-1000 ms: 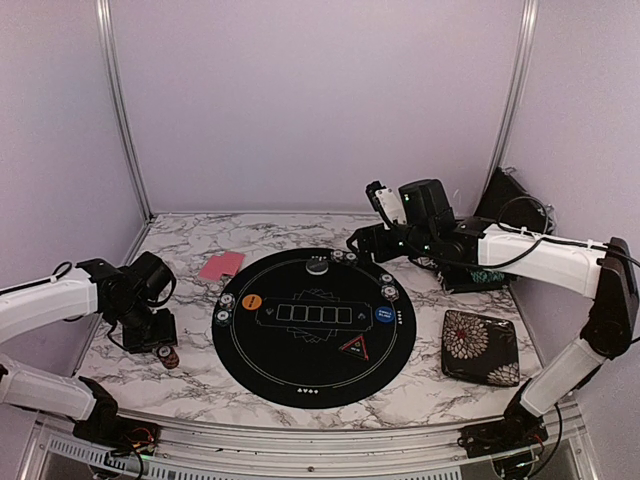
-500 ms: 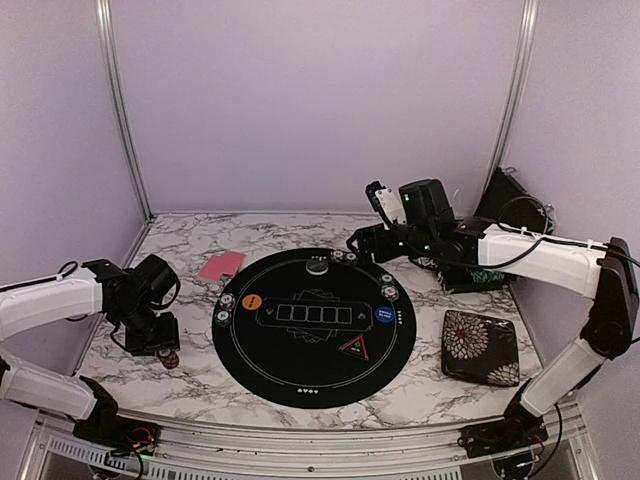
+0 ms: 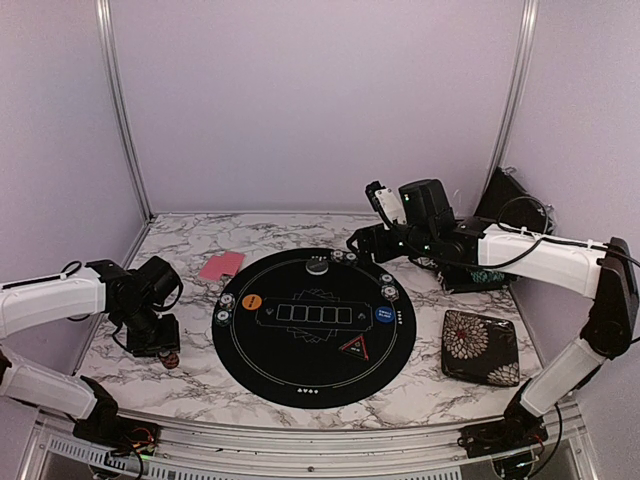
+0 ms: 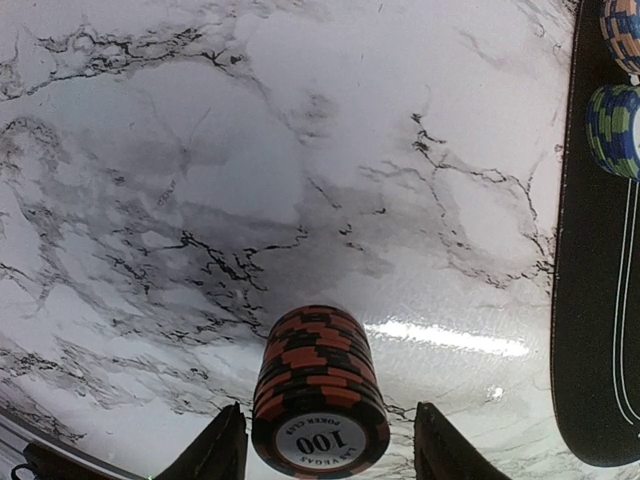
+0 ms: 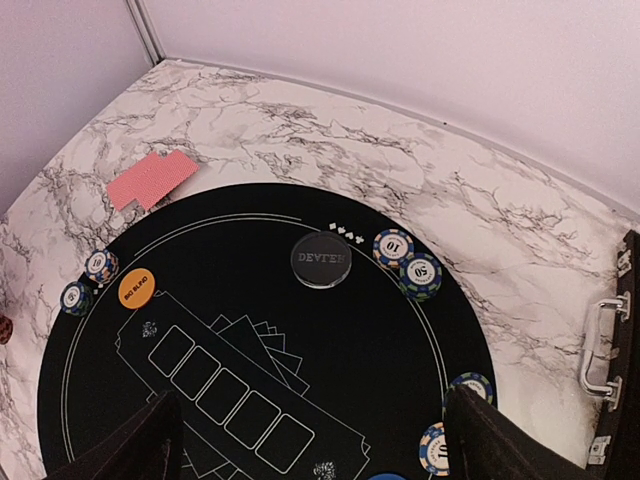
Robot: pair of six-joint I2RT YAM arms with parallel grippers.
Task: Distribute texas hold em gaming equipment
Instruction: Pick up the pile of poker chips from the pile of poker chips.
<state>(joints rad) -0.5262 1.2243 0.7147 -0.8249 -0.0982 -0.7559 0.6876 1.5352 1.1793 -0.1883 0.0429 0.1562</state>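
While the L gripper point(image 4: 330, 435) sits low over the marble table point(image 4: 300, 150) nr its left edge, its two fingers stand either side of a red-and-black chip stack point(image 4: 320, 400), top chip marked 100. Pincer is part open, just wider than the stack: one finger almost touches it, a thin gap shows at the other, no firm hold to be seen. Stack stands upright on bare marble, off the round black mat point(image 3: 300, 375) and apart from it, toward the left edge.

R gripper point(image 5: 310, 420) hangs high over the far side of the mat, fingers spread wide, nothing btwn them.

On the mat, per R wrist view:
- Dark round button point(image 5: 321, 259) nr the far rim, w/ two blue-striped chip stacks point(image 5: 393, 247) just beside it, touching each other.
- Two more stacks point(image 5: 100, 265) at the mat's left rim, w/ the orange button point(image 5: 134, 290) just inside them.
- Another pair point(image 5: 435, 448) at the right rim. Top view shows the blue button point(image 3: 384, 316) by them.

Red-outlined triangle marker point(image 3: 357, 347) lies on the near-right part of the mat. Pink-red cards point(image 5: 152, 178) lie off the mat on marble toward the far-left corner, slightly fanned. Floral case point(image 3: 480, 346) rests nr the right edge, apart from the mat.
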